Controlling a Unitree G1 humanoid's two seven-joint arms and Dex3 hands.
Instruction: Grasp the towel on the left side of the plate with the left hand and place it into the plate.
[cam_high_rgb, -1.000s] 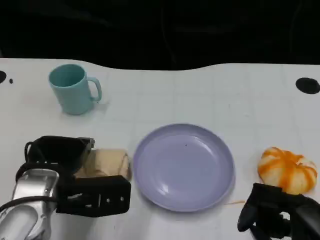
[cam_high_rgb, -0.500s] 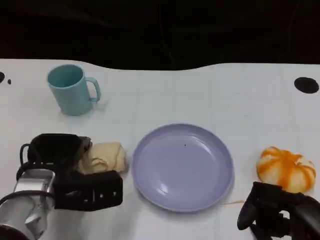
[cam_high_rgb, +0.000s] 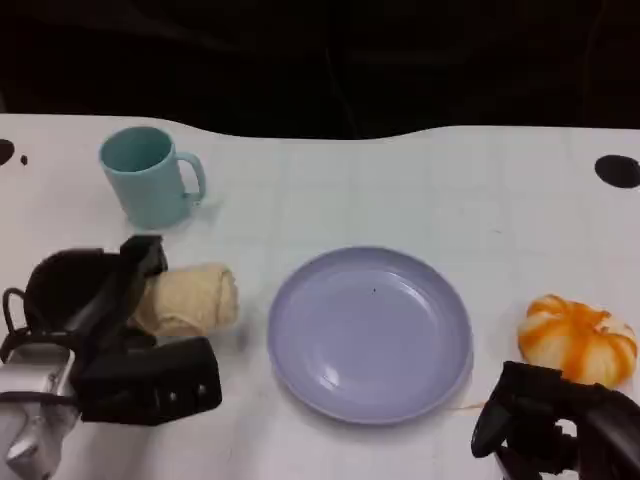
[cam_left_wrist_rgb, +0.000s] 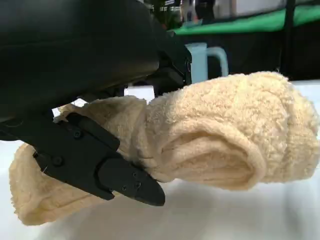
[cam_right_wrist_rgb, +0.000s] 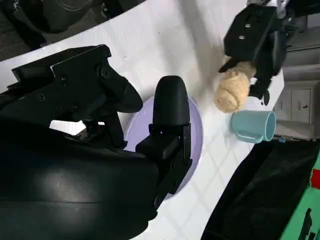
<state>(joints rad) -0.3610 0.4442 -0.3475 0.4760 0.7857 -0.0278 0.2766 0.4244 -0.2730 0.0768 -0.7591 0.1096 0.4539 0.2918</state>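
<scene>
Cream towel (cam_high_rgb: 188, 298); lilac plate (cam_high_rgb: 370, 335); teal mug (cam_high_rgb: 148, 177); orange-striped pumpkin (cam_high_rgb: 578, 338)

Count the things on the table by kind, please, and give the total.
Towel: 1
Plate: 1
Mug: 1
Pumpkin: 1
Total: 4

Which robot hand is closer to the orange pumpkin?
The right hand. It sits just in front of the pumpkin, near the table's front edge. The left hand is at the near left of the table, left of the plate, holding the towel.
</scene>
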